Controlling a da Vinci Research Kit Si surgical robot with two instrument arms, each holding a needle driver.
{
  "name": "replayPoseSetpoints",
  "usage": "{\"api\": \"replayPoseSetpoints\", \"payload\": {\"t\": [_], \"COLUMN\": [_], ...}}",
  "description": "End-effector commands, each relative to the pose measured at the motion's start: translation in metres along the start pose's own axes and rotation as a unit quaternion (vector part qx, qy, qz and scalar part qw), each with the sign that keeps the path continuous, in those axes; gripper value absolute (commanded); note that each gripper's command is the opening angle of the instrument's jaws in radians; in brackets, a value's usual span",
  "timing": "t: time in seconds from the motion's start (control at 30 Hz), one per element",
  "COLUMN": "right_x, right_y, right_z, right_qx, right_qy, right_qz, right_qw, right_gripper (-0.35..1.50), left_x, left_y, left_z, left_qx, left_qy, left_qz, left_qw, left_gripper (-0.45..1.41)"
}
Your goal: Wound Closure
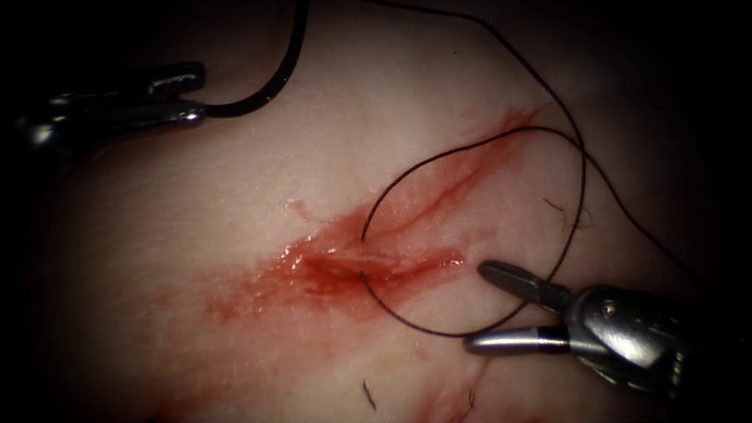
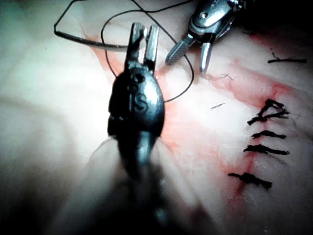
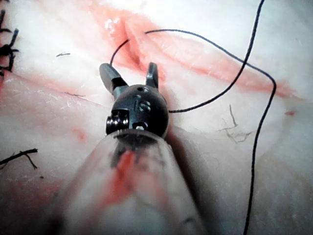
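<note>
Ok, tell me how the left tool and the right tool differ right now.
The left tool has its jaws shut on the needle near one end; the right tool has its jaws open and holds nothing. The left tool sits far left of the cut; the right tool is close on its right, beside the thread. Both are over the tissue; the needle is outside it.

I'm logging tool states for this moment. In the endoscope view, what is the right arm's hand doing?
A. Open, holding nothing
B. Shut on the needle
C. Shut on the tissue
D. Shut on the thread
A: the right arm's hand has its jaws spread with nothing between them, right of the cut; the thread loops past, ungripped.
</note>
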Motion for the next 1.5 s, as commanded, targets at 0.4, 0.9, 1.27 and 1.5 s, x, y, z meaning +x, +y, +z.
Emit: {"api": "replayPoseSetpoints", "payload": {"t": [0.4,0.9,1.27,1.5], "right_x": [0.0023,0.0012,0.001,0.0013], "right_y": [-0.0018,-0.001,-0.0017,-0.0021], "right_z": [0.005,0.0079,0.0074,0.0073], "right_qx": [-0.065,-0.086,-0.098,-0.102], "right_qy": [0.015,-0.006,-0.061,-0.074], "right_qz": [0.026,0.059,0.076,0.092], "right_qw": [0.997,0.995,0.99,0.988], "right_gripper": [0.74,0.61,0.57,0.09], "left_x": [-0.0007,-0.0007,-0.0007,-0.0007], "left_y": [0.0,0.0,0.0,0.0], "left_z": [0.0007,0.0007,0.0008,0.0008], "left_qx": [0.002,0.002,0.002,0.003], "left_qy": [0.0,0.0,0.0,0.0], "left_qz": [0.002,0.002,0.002,0.002], "left_qw": [1.0,1.0,1.0,1.0], "left_gripper": [-0.45,-0.45,-0.45,-0.45]}}
